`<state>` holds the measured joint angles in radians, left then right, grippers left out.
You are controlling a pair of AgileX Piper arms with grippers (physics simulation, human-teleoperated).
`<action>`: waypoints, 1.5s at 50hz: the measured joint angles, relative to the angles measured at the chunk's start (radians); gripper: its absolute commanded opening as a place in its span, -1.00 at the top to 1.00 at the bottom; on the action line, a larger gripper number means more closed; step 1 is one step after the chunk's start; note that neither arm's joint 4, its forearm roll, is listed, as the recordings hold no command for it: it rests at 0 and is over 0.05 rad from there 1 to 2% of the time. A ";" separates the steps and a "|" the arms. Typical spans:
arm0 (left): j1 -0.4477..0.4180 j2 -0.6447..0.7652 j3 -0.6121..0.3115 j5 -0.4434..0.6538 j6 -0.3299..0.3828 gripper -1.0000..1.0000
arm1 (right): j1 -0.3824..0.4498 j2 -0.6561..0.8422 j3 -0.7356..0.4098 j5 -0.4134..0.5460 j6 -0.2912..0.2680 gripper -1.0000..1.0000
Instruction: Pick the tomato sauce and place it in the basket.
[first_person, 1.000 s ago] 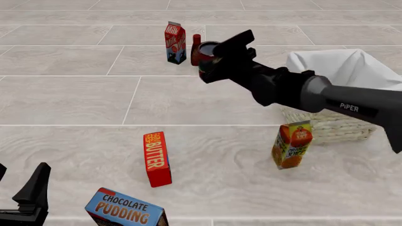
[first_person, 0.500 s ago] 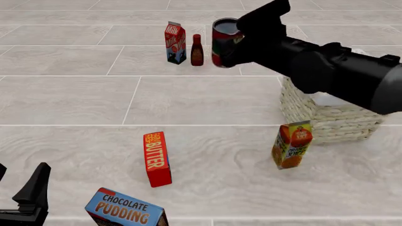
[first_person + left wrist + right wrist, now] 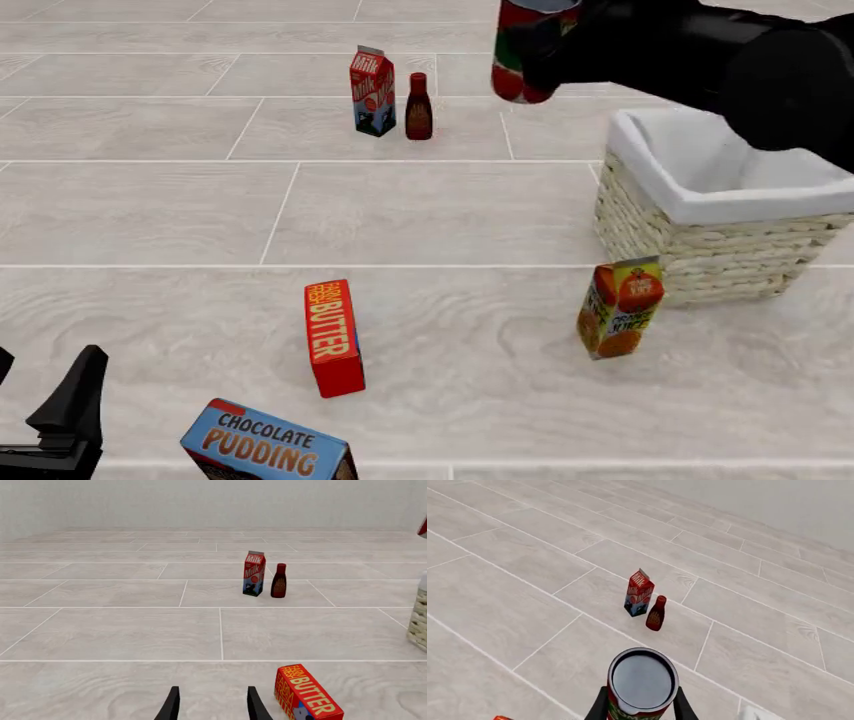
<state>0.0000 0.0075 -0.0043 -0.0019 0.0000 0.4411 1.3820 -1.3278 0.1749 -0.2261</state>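
We are holding the tomato sauce [image 3: 525, 50] clamped in the right gripper [image 3: 640, 706], high and just left of the basket [image 3: 747, 205]. We are judging: carry it over the liner, lower, then release.

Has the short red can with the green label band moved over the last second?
Yes. The short red can with the green label band, held in the right hand, has risen and shifted right, away from the dark-red bottle, toward the pale wicker basket.
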 measured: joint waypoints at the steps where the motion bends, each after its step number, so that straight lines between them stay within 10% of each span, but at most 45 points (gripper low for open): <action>1: 0.000 0.000 0.000 0.000 0.000 -1.00 | -0.005 -0.003 -0.001 0.004 0.000 1.00; 75: 0.000 0.000 0.000 0.000 0.000 -1.00 | -0.441 -0.040 0.056 -0.019 -0.008 1.00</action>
<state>0.0000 0.0075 -0.0043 -0.0019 0.0000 -0.0004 1.3419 -1.2721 0.1556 -0.2337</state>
